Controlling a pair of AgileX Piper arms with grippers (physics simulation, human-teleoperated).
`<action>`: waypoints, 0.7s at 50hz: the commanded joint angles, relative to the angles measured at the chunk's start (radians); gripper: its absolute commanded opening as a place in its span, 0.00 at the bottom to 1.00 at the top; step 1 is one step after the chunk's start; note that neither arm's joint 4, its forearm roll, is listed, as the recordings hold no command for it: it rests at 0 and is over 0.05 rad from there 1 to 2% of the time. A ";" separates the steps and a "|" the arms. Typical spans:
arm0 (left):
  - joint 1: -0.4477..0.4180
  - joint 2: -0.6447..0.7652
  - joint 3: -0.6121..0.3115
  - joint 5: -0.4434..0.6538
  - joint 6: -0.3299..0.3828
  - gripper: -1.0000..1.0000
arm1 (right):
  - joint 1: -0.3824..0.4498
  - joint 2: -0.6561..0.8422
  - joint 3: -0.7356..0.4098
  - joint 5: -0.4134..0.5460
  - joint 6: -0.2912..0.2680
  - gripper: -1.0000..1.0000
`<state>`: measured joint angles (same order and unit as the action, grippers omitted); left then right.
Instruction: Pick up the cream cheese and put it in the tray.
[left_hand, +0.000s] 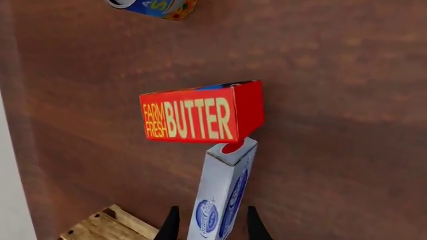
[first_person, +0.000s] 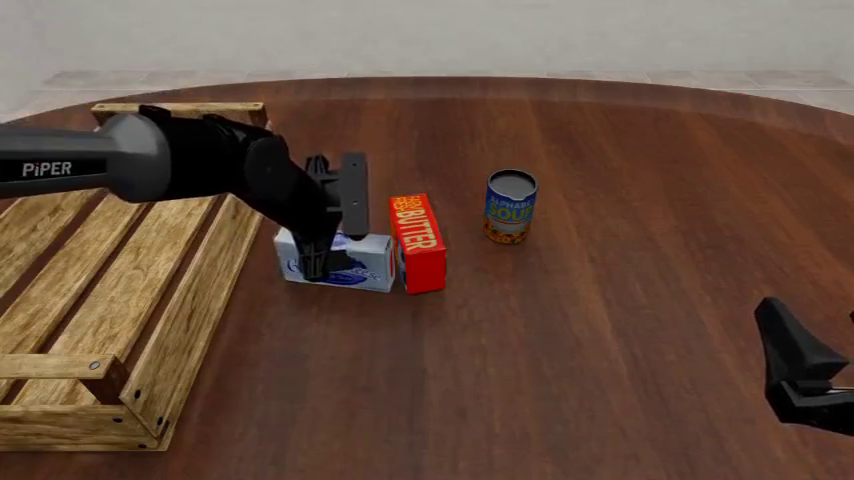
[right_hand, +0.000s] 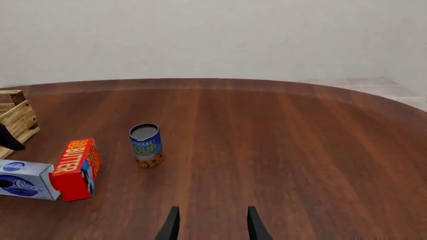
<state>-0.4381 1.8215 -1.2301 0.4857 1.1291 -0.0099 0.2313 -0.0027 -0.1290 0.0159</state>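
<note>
The cream cheese (first_person: 358, 262) is a light blue-and-white box lying on the table, its end touching the red butter box (first_person: 418, 241). My left gripper (first_person: 318, 252) is down over its left part. In the left wrist view the open left gripper (left_hand: 213, 227) straddles the cream cheese (left_hand: 227, 190), with one finger on each side and small gaps showing. The tray (first_person: 200, 300), a long wooden slat crate, lies just left of the box; a corner of it shows in the left wrist view (left_hand: 107, 226). My right gripper (right_hand: 213, 226) is open and empty over bare table at the front right (first_person: 801, 368).
A soup can (first_person: 510, 207) stands upright right of the butter box and also shows in the right wrist view (right_hand: 145, 145). The butter box (left_hand: 200, 114) lies right beyond the cream cheese's red-spotted end. The table's left edge is near the tray.
</note>
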 joint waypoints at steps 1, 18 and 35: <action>0.017 0.022 -0.009 -0.007 -0.005 1.00 | 0.000 0.007 0.000 -0.004 0.000 1.00; 0.027 0.074 -0.032 -0.004 -0.021 1.00 | 0.009 0.023 0.000 -0.014 0.000 1.00; 0.022 0.101 -0.063 0.027 -0.064 1.00 | 0.011 0.042 0.000 -0.024 0.004 1.00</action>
<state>-0.4085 1.9074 -1.2811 0.4994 1.0911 -0.0021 0.2658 -0.0028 -0.1493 0.0180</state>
